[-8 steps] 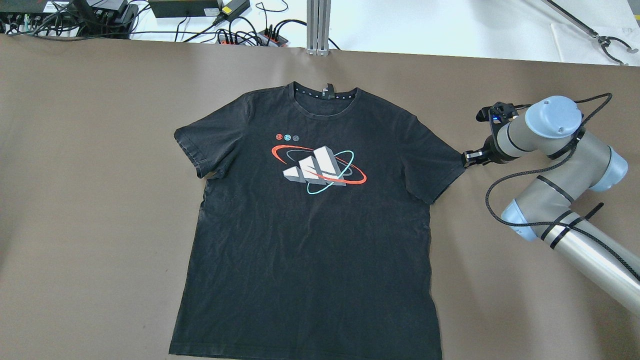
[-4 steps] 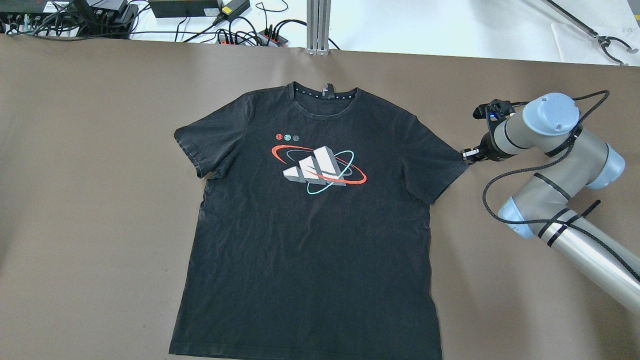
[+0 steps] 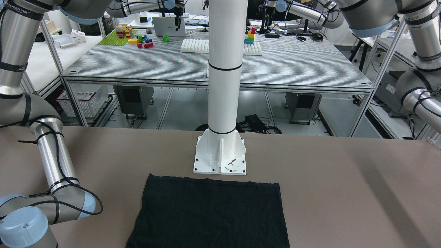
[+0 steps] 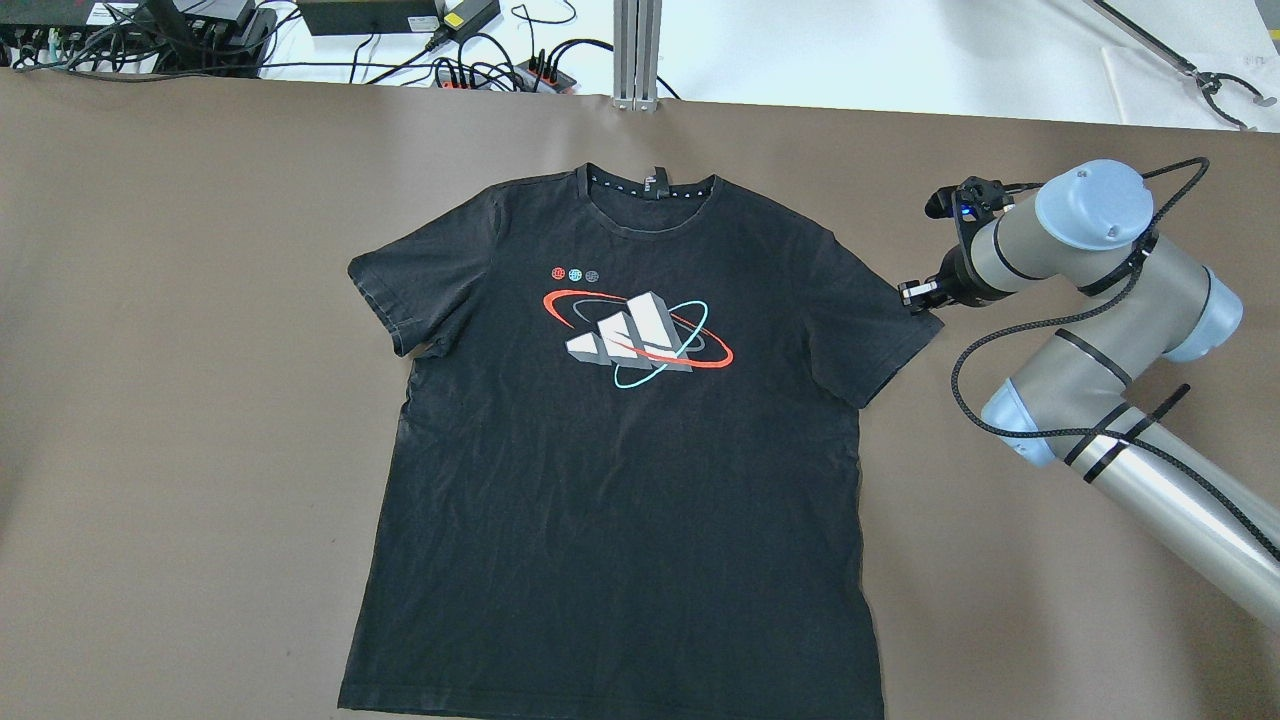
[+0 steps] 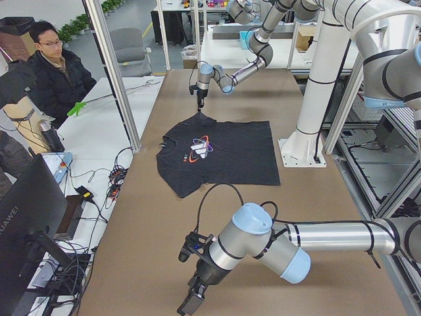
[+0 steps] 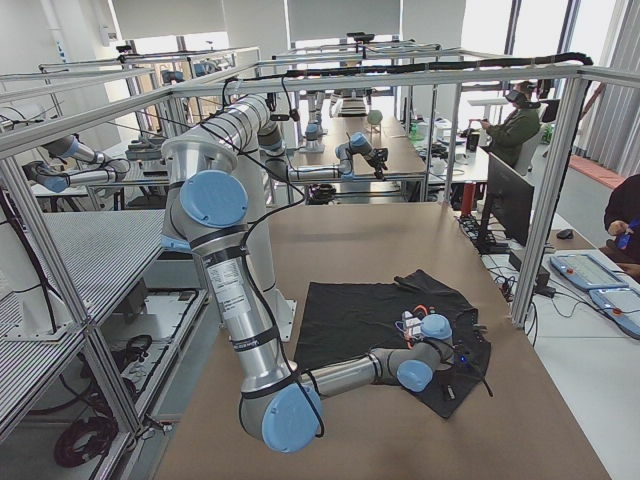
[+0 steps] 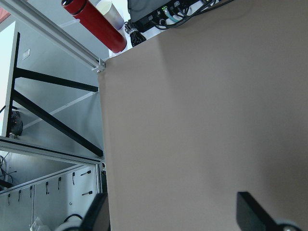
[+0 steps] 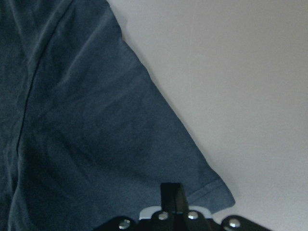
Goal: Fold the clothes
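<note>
The clothes are a black T-shirt with a red, white and teal chest print, spread flat, front up, on the brown table. They also appear as clothes, clothes and clothes. My right gripper sits low over the upper edge of the shirt's right-hand sleeve. The right wrist view shows the right gripper with its fingers together above the sleeve hem; whether fabric is pinched, I cannot tell. My left gripper is open over bare table, far from the shirt, seen as left gripper.
A white pole's base plate stands just behind the shirt's bottom hem. Cables and power strips lie beyond the table's far edge. A seated person is beside the table. The table's edge is near my left gripper.
My right gripper has slid away from the robot and slightly inward along the sleeve's edge. The shirt lies as before.
</note>
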`<act>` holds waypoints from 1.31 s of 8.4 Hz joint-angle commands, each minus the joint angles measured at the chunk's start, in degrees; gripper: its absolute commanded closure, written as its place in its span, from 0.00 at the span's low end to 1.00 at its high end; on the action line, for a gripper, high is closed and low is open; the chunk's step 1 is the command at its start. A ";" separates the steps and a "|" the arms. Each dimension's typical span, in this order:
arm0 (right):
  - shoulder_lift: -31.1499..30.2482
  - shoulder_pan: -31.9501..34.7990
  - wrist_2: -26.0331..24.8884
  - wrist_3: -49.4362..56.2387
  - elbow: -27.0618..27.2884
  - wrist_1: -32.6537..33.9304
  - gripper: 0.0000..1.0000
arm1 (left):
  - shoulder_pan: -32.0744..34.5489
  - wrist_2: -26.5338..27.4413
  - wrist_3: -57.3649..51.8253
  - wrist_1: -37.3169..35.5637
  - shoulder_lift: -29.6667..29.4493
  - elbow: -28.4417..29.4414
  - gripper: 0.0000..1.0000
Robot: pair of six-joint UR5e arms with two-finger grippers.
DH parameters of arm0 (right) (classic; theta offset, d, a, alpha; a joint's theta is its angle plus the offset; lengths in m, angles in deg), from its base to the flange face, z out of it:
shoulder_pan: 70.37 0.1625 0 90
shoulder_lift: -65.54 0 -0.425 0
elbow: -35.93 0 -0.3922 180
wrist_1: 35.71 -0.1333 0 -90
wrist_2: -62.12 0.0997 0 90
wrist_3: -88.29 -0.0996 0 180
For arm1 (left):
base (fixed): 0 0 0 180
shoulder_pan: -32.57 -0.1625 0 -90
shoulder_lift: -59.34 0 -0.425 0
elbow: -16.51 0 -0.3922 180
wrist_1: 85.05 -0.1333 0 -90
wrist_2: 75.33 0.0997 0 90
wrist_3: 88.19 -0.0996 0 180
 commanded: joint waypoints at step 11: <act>0.37 -0.08 -1.83 -0.56 -5.18 -1.37 1.00 | 0.24 -0.09 -0.04 0.35 0.97 -0.10 0.06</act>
